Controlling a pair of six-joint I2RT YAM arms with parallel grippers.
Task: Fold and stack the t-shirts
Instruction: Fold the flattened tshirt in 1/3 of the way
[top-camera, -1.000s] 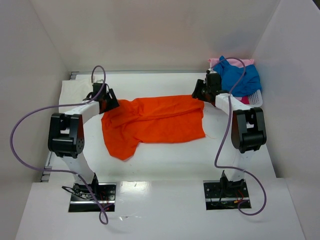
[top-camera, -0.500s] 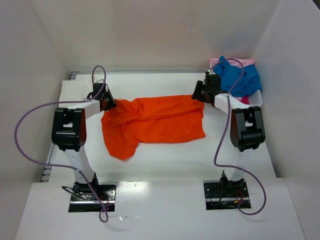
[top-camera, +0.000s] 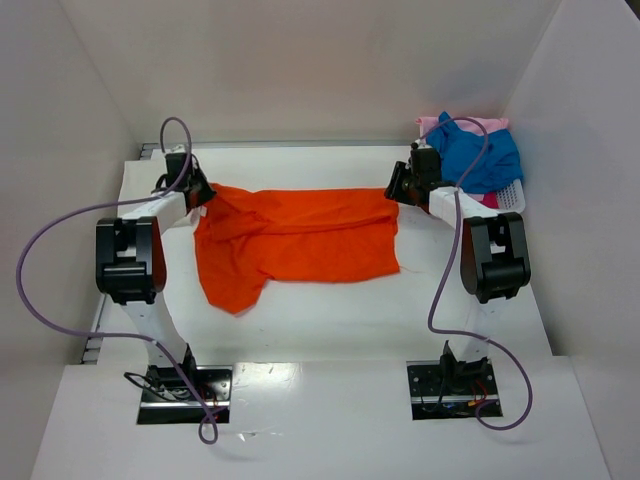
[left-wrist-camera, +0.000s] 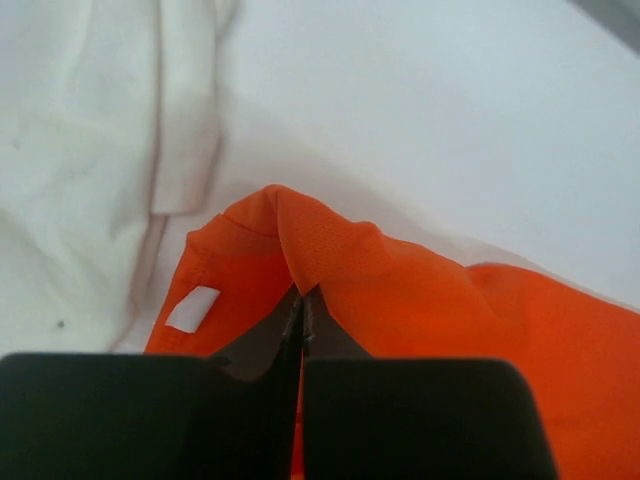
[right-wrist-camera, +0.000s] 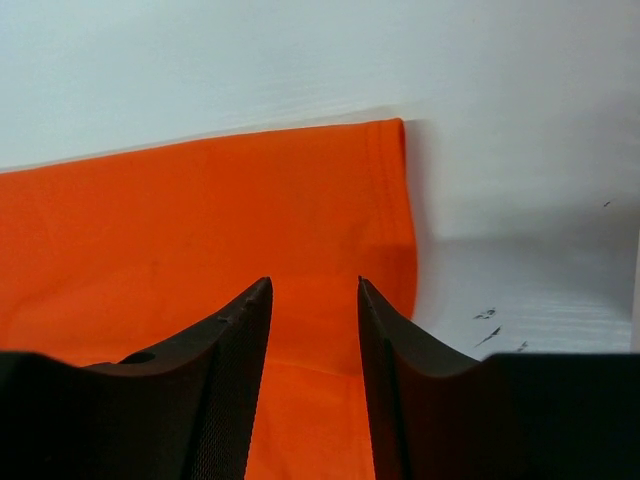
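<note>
The orange t-shirt (top-camera: 300, 235) lies spread across the middle of the table, its left part bunched. My left gripper (top-camera: 203, 193) is shut on a raised fold at the shirt's far left corner; in the left wrist view the fingertips (left-wrist-camera: 302, 292) pinch orange cloth (left-wrist-camera: 420, 290) beside a white label (left-wrist-camera: 193, 308). My right gripper (top-camera: 396, 188) hangs open over the shirt's far right corner, and the orange cloth (right-wrist-camera: 180, 230) lies flat below its jaws (right-wrist-camera: 313, 283). A blue t-shirt (top-camera: 482, 155) and a pink one (top-camera: 440, 123) sit piled at the far right. A cream-white t-shirt (top-camera: 145, 180) lies at the far left.
A white plastic basket (top-camera: 511, 198) holds the blue and pink pile in the far right corner. White walls close the table in on three sides. The cream-white cloth (left-wrist-camera: 90, 150) lies just left of the pinched orange corner. Bare table (right-wrist-camera: 520, 260) shows right of the shirt's edge.
My left gripper has shut on the orange shirt's corner and moved left and back, dragging the shirt leftward and stretching its top edge. The right gripper's jaws have narrowed a little.
</note>
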